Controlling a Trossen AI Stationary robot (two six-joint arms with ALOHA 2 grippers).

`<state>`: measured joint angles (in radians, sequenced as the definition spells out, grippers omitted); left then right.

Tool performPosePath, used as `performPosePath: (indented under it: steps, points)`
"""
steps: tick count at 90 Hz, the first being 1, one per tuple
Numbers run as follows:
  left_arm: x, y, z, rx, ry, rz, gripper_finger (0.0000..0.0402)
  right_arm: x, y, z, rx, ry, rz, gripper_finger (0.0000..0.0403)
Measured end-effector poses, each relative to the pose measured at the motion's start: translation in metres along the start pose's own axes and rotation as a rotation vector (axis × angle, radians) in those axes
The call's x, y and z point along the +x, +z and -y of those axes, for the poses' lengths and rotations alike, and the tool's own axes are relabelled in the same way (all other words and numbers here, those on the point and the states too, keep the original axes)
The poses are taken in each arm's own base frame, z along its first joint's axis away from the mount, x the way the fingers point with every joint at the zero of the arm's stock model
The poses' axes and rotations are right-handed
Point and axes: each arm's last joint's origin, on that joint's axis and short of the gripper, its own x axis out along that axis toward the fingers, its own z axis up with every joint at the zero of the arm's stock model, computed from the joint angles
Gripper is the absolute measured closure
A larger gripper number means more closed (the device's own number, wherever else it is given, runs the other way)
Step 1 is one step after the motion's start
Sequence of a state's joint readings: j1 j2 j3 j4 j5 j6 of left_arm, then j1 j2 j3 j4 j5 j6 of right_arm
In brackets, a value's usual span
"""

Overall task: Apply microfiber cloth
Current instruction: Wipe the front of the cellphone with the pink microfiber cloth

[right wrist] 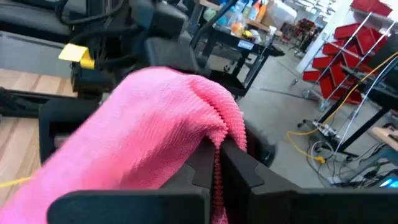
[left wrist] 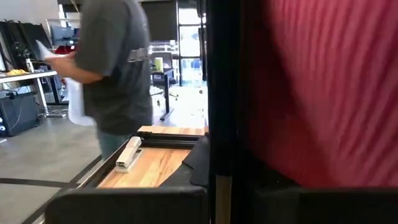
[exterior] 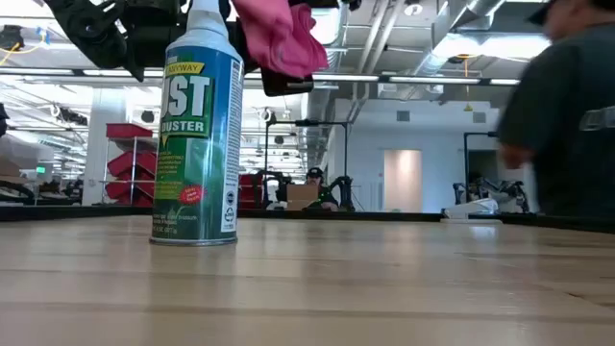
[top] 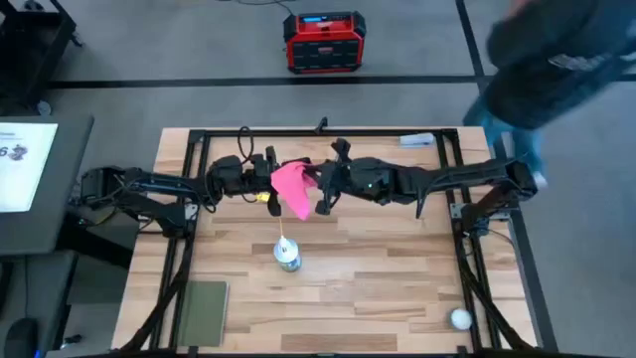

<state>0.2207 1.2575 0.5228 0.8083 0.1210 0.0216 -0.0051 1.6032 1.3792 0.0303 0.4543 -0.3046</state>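
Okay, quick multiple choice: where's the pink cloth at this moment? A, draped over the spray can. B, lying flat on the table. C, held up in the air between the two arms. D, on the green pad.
C: the microfiber cloth hangs above the table, pinched in the right gripper, with the left gripper beside it.

I count one pink microfiber cloth (top: pixel 292 186), one duster can (top: pixel 287 256), one green pad (top: pixel 204 311), one white ball (top: pixel 460 319), and two end effectors: left (top: pixel 266 179), right (top: pixel 320 186).
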Motion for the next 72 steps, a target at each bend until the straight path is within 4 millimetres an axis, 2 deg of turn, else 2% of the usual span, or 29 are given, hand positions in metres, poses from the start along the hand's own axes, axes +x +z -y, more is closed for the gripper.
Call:
performPosePath:
  steps: [15, 33, 51, 60, 72]
  points:
    - [0.000, -0.003, 0.000, 0.008, 0.001, -0.022, 0.0402, 0.001, -0.011, -0.003, 0.030, 0.020, -0.036, 0.0403]
    - [0.000, -0.002, 0.000, 0.025, 0.006, -0.015, 0.0402, 0.004, -0.047, -0.016, 0.083, 0.037, -0.109, 0.0403]
    - [0.000, 0.000, 0.000, 0.032, 0.001, 0.007, 0.0402, 0.004, -0.071, -0.024, 0.135, 0.055, -0.131, 0.0403]
    - [0.000, 0.001, 0.000, 0.032, 0.001, 0.016, 0.0402, 0.004, -0.070, -0.024, 0.126, 0.055, -0.130, 0.0403]
    - [0.000, 0.004, -0.001, 0.027, 0.009, 0.035, 0.0402, 0.007, -0.057, -0.015, 0.090, 0.044, -0.106, 0.0403]
